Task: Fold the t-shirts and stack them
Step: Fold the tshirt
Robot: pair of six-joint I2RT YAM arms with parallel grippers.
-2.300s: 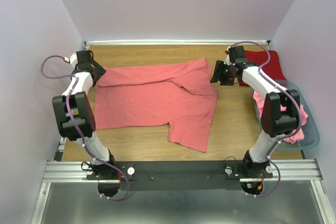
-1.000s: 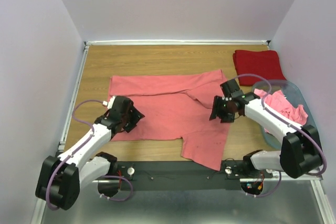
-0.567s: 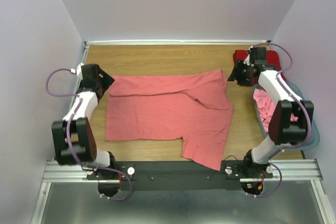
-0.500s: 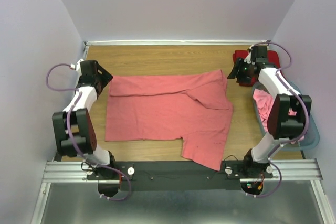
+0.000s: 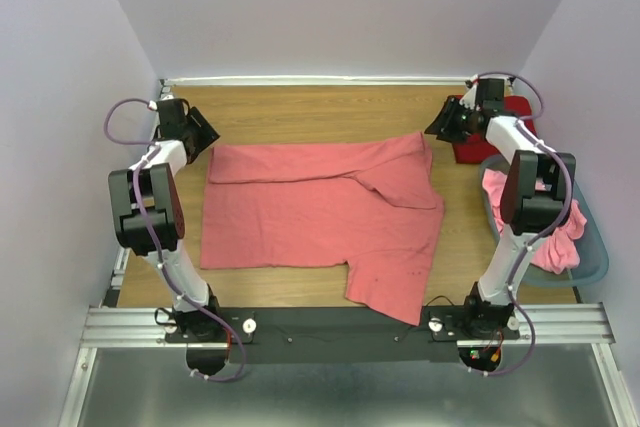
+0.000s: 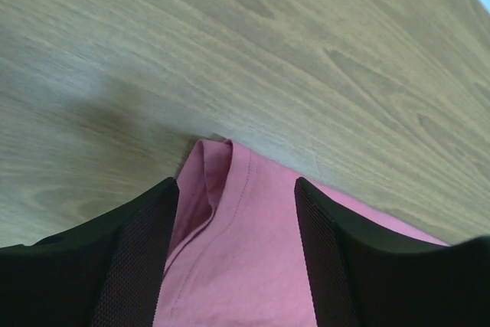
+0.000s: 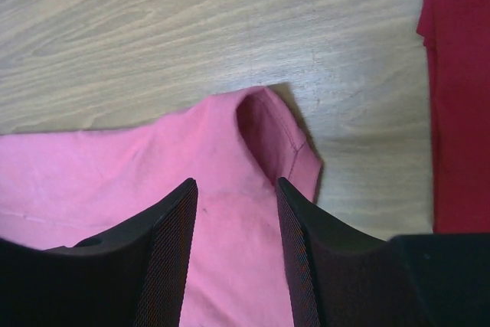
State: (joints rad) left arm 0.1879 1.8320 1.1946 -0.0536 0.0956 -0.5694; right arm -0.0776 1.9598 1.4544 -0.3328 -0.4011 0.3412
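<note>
Your salmon t-shirt (image 5: 310,212) lies spread mid-worktop (image 5: 300,107), its long axis running from left edge to right edge, and each arm sits at one far corner of it. Your left gripper (image 5: 197,135) hovers just short of the far-left corner, fingers spread above the cloth, pinching nothing. Your right gripper (image 5: 448,125) hovers open above the far-right corner, just beside the folded red t-shirt (image 5: 500,144). Both arms are stretched far out, wrists pitched down. The cloth's bulk lies nearward of both, so the fold likely comes toward the near edge.
</note>
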